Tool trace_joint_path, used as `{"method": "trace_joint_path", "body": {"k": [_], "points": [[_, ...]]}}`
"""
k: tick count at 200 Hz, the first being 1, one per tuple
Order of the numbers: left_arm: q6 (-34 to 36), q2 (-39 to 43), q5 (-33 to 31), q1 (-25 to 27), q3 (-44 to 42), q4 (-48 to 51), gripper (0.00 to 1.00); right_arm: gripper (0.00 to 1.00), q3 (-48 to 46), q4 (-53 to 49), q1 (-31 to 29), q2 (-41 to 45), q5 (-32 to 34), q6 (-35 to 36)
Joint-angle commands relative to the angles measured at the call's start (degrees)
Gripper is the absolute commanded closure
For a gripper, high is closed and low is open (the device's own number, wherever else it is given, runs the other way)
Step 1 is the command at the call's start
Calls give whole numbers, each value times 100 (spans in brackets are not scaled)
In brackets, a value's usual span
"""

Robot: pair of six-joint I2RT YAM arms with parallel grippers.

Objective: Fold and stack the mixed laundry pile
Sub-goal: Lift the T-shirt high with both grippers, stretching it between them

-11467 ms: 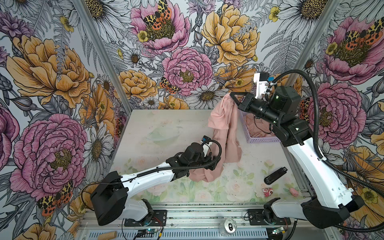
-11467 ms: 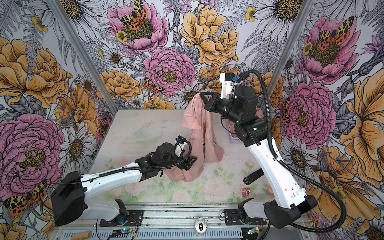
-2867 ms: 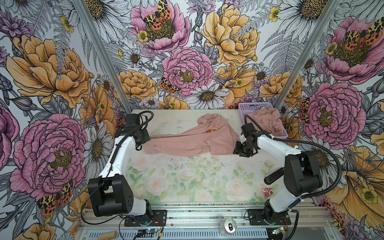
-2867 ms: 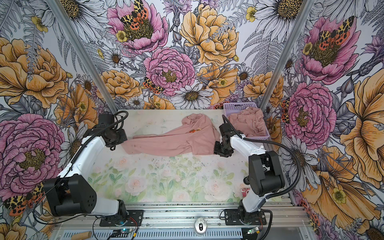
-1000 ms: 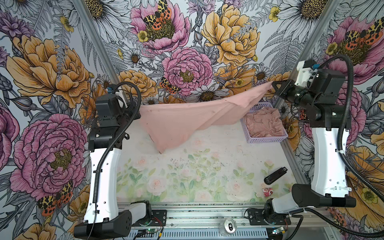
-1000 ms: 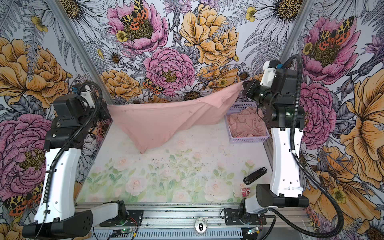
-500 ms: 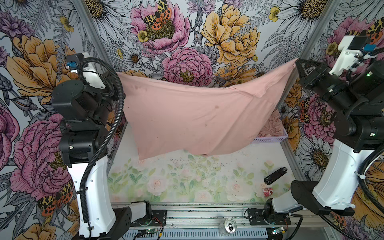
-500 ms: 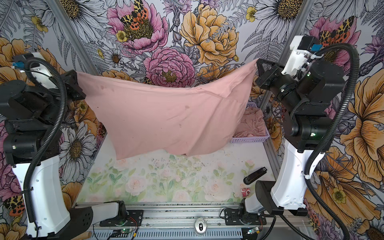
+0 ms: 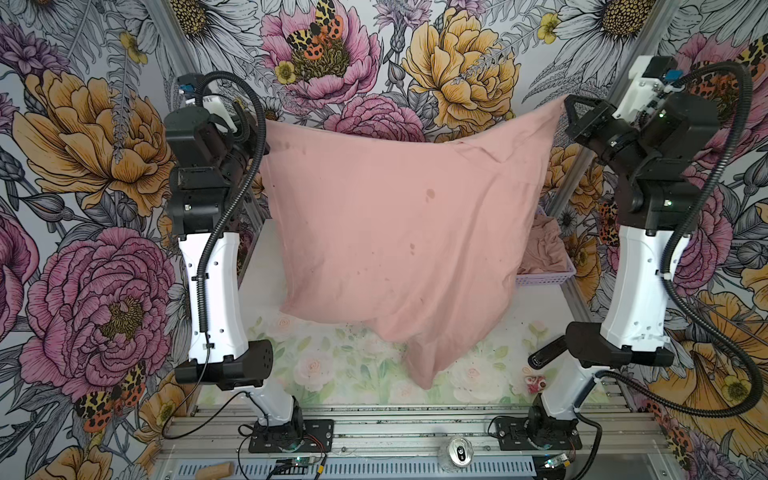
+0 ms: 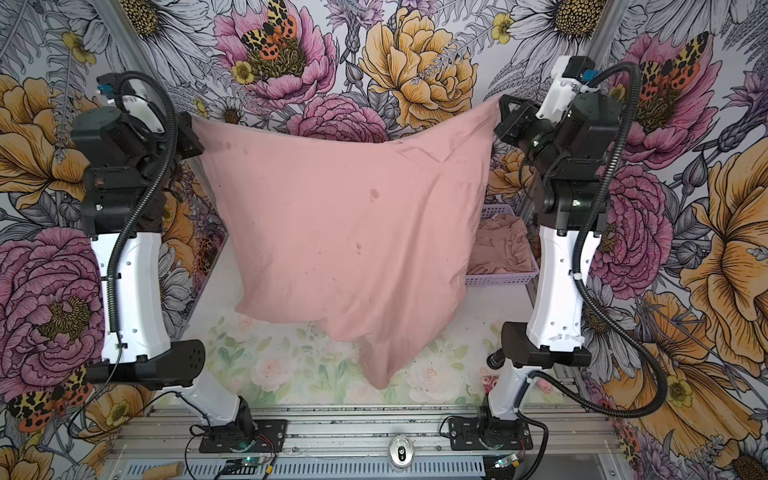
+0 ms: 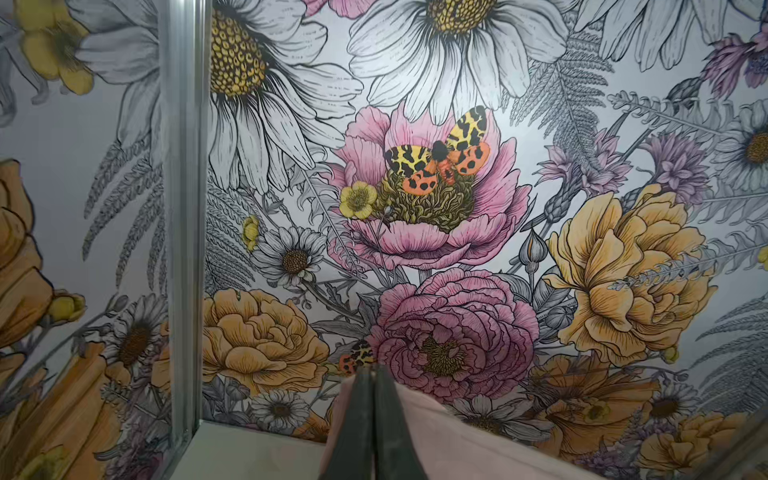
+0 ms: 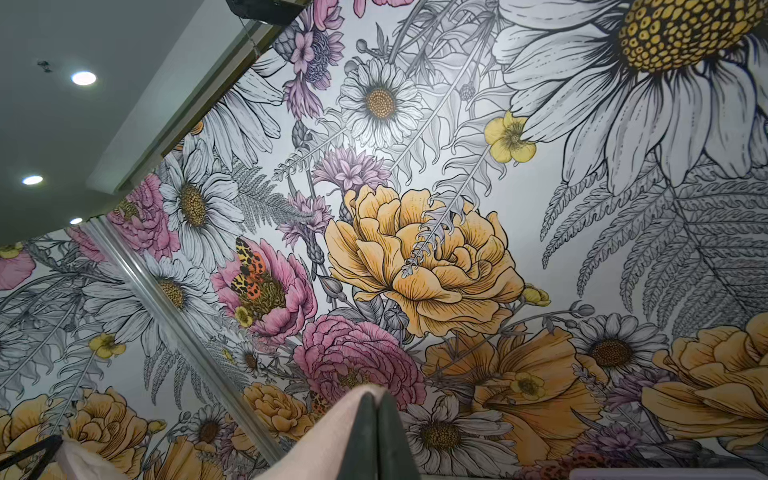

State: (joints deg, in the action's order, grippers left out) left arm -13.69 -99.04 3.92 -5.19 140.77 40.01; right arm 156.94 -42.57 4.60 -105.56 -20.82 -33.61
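Lavender basket (image 9: 544, 280) (image 10: 498, 277) sits at the table's (image 9: 332, 374) rear right w/ crumpled dusty-pink garments (image 9: 544, 245) (image 10: 503, 245) inside; the hanging cloth hides its left part.

A large dusty-pink garment (image 9: 386, 232) (image 10: 345, 232) hangs spread in the air betw. the 2 arms, above the table. Left gripper (image 9: 262, 124) (image 10: 194, 122) is clamped on its upper left corner, right gripper (image 9: 567, 106) (image 10: 500, 104) on the upper right. The lowest corner droops to a point near the table front; can't tell if it touches.

Wrist views alone show the jaws pressed together on pink fabric: left (image 11: 374, 376), right (image 12: 376, 401). Only the top views show the basket and the whole sheet.

Vs 0.5 s ago: grippers sit slightly closer together, and 1 bottom corner hangs lower. About 3 s ago the garment lay on the table.
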Motion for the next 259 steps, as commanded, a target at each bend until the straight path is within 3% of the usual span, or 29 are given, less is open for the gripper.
{"method": "trace_joint_path", "body": {"k": [1,28,66,103,131,162,189,219,259], "points": [[-553,-415,368,-140,543,-417,100,100,332,983,106,-287,316,-226],[-765,-919,531,-241,986,-898,100,100,903,1465,231,-757,266,-524],[-889,-947,740,-473,1119,-1550,100,100,908,1982,358,-600,211,-337],[-843,-586,1107,-588,533,-1567,100,100,477,1976,554,-250,-345,-216],[-705,544,1616,-514,-1433,-1675,100,100,-1439,1984,506,578,-989,-55],[-727,2200,2003,-602,-5096,-2691,100,100,-5197,2804,357,2284,-1104,218],[-630,3153,2420,-860,-7287,-2760,100,100,-7661,2986,431,3419,-1221,344],[-575,3733,2689,-887,-8600,-2425,100,100,-9464,2821,487,4164,-1429,93],[-940,4363,2258,-835,-9510,-1601,100,100,-10415,1819,470,4728,-1313,-24]]}}
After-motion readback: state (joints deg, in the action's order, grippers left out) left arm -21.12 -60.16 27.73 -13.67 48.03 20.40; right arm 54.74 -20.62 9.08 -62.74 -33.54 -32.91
